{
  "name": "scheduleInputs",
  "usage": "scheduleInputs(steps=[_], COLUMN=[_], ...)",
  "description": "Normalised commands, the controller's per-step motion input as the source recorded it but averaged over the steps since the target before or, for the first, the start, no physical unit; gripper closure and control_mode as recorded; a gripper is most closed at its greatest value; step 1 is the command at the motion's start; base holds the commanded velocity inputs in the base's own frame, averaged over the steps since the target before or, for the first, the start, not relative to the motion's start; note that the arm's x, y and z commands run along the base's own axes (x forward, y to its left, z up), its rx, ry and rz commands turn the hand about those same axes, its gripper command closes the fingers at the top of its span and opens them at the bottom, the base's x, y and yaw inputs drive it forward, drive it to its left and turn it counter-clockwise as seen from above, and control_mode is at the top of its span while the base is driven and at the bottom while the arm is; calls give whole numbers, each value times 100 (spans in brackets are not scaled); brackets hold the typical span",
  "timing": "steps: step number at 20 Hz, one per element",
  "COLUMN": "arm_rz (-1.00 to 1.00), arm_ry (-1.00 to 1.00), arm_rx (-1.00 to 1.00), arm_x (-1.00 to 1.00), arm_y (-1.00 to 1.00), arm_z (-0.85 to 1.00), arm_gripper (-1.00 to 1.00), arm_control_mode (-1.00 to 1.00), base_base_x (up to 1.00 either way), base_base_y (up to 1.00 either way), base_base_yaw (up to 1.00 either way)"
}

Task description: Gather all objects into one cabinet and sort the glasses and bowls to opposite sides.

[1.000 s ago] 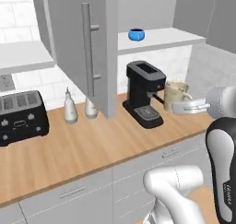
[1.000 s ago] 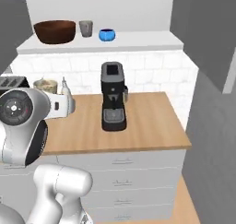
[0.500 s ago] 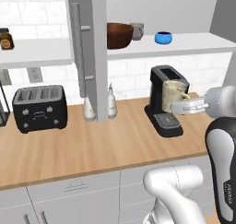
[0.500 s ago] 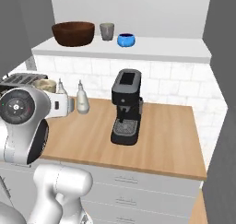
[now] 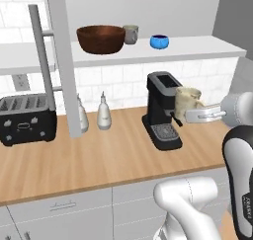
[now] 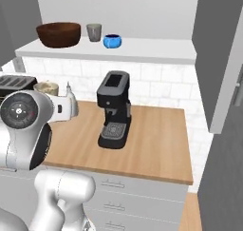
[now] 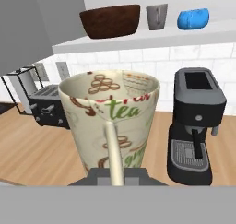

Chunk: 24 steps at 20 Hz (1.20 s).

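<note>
1. Carrying the cream mug [image 7: 110, 121] by its handle, the gripper [image 5: 190, 116] has its jaws pinched nearly shut on that thin loop — the mug sits upright just ahead of the hand, printed with "tea" and held over the counter [image 5: 99, 155], level with the top of the coffee machine [image 5: 163, 110].
2. The handle grip is the weak point, in my judgement: the mug body hangs out in front of the fingers, so a quick swing or lift could let it pivot or slip, though how deep the fingers sit on the handle is hard to tell.
3. Above and ahead of the gripper, the cabinet shelf [image 5: 197, 49] already holds the brown bowl [image 5: 101, 38], the grey mug [image 5: 130, 34] beside it and the blue bowl [image 5: 159, 41] — the grey mug stands between the two bowls, so placing this mug wrongly would muddle the sorting.
4. Rising straight up risks clipping the shelf's front edge with the mug rim.
5. The coffee machine stands close beside the gripper; a sideways sweep could knock the mug against it.
6. The open cabinet door [image 5: 62, 61], far off to the side, is less of a threat.
</note>
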Motion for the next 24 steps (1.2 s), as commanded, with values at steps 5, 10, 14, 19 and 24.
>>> scheduleInputs(steps=[5, 10, 14, 19, 24], arm_rz=[0, 0, -11, -22, -14], arm_ry=[0, 0, 0, 0, 0], arm_rx=[0, 0, 0, 0, 0], arm_x=[0, 0, 0, 20, 35], arm_y=[0, 0, 0, -9, -38], arm_z=[0, 0, 7, 43, 74], arm_gripper=[100, 100, 100, 100, 100], arm_control_mode=[100, 100, -100, -100, -100], base_base_x=[13, 2, 0, 0, 0], base_base_y=[-27, -17, 0, 0, 0], base_base_yaw=[-5, -7, -1, 0, 0])
